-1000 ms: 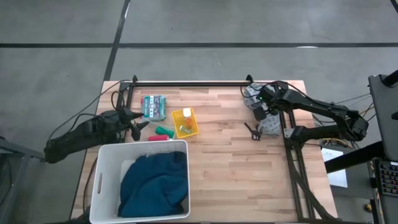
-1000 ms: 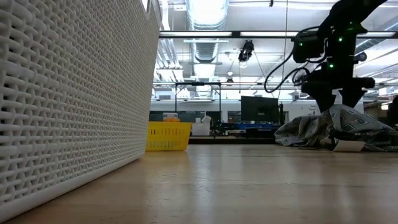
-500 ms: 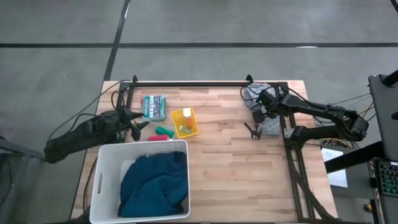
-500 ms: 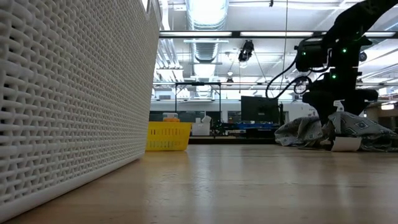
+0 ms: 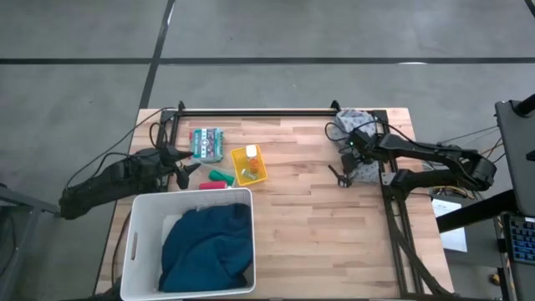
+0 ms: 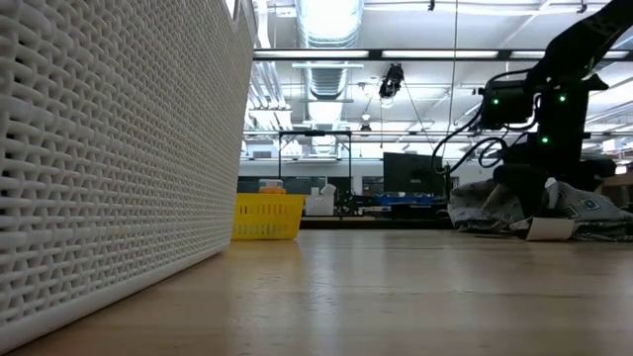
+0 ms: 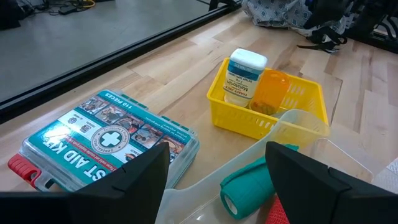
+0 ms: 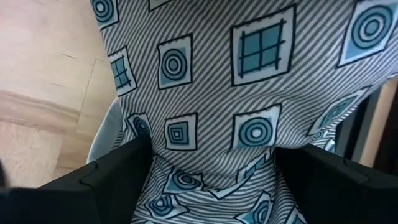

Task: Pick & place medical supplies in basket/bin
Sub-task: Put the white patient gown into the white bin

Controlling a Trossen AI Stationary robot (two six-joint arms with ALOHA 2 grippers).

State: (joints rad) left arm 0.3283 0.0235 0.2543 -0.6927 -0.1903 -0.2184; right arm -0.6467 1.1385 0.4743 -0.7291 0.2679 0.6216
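Over there, the right tool (image 5: 352, 155) spreads open over the patterned cloth (image 8: 249, 106) — left tool (image 5: 185, 165) open, idle by the tub (image 5: 142, 226)

Grey concrete floor (image 5: 276, 29) with dark seams; beyond, ceiling striplights (image 6: 396, 54), ductwork, dark monitor (image 6: 413, 173).

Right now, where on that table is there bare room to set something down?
The broad bare wood between the white tub and the right claw on the patterned cloth is free. It is crowded near the left claw: first aid kit, yellow basket, green tube.
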